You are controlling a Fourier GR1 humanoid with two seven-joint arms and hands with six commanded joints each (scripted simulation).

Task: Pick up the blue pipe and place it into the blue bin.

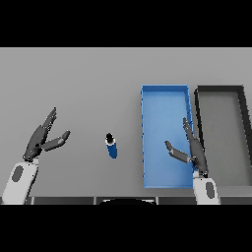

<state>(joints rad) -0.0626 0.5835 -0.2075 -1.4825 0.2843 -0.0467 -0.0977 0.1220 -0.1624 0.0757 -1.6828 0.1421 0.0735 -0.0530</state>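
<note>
1. Nearest, at lower left: left robot hand (pixel 42 139), fingers straight and spread wide, thumb splayed toward the middle of the desk (pixel 88 78), holding nothing. Well apart from everything else; idle by the look of it.

2. Nearest, at lower right: right robot hand (pixel 192 150), likewise spread wide and empty, fingers pointing away, thumb out to the left. Poised over the right-hand portion of the blue bin (pixel 165 89), near its right wall, not over the object to be lifted. Probably a rest pose ahead of a reach, though that is a judgement only.

3. Mid-desk, between the two robot hands: blue pipe (pixel 112 146), short, with a dark end toward the far side. Lying or tilted, hard to tell which. Untouched, resting on bare grey surface just left of the bin's left wall, closer to the left hand than to the right.

4. Beyond and to the right: bin itself, long and open-topped, nothing visible inside. Set beside the pipe, so only a short sideways carry needed.

5. Farthest right: dark grey bin (pixel 219 89), same shape, side by side with the blue one; presumably a decoy to be avoided.

6. Pick-up not yet begun.
</note>
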